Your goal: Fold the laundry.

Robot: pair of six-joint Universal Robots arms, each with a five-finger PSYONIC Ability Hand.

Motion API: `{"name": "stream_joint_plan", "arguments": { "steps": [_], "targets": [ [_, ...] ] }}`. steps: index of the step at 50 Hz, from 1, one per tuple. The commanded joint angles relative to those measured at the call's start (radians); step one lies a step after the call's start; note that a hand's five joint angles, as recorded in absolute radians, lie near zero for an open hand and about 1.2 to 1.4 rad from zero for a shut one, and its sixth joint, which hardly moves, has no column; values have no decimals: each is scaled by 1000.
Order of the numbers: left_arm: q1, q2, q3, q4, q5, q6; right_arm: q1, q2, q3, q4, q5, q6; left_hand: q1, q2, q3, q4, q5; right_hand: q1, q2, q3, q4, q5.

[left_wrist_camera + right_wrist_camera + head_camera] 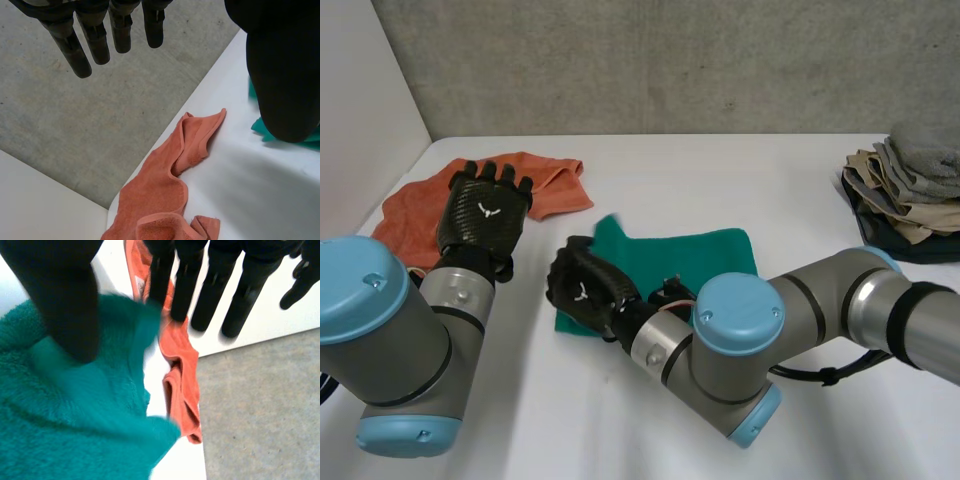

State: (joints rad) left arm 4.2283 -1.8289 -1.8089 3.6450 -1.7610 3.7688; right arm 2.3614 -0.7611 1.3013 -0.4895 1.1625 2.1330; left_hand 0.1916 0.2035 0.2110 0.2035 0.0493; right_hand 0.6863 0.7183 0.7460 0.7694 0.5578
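Green towel (pixel 700 255) lies flat near the middle of the white table (pixel 720 170), except for one corner that stands raised from the surface. The right hand (pixel 582 290) is in the air at that raised corner. In the right wrist view its fingers (pixel 215 290) are straight and spread, with the thumb set apart from them, and the lifted green cloth rises into the gap between thumb and fingers. An orange towel (pixel 555 185) lies crumpled on the left-arm side of the green towel, close to it but apart. The left hand (pixel 485 210) hovers over the orange towel with its fingers (pixel 95 40) straight and apart, holding nothing. A pile of laundry (pixel 910 190) sits well apart from the green towel, on its opposite side.
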Motion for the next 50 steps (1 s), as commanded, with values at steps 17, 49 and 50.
{"name": "stream_joint_plan", "arguments": {
  "steps": [17,49,50],
  "targets": [
    [-27,-26,17,1,2,2,-409,-210,239,437,284,329,-2,-13,-21,-13,-34,227,195,167,144,181],
    [-44,25,22,-26,-12,-9,27,-96,29,164,161,245,-2,-14,-21,-14,-34,-477,-509,-537,-560,-523],
    [-45,25,32,-23,-11,-18,10,-113,32,164,166,293,1,-11,-18,-11,-31,-512,-544,-571,-595,-558]
  ]
}}
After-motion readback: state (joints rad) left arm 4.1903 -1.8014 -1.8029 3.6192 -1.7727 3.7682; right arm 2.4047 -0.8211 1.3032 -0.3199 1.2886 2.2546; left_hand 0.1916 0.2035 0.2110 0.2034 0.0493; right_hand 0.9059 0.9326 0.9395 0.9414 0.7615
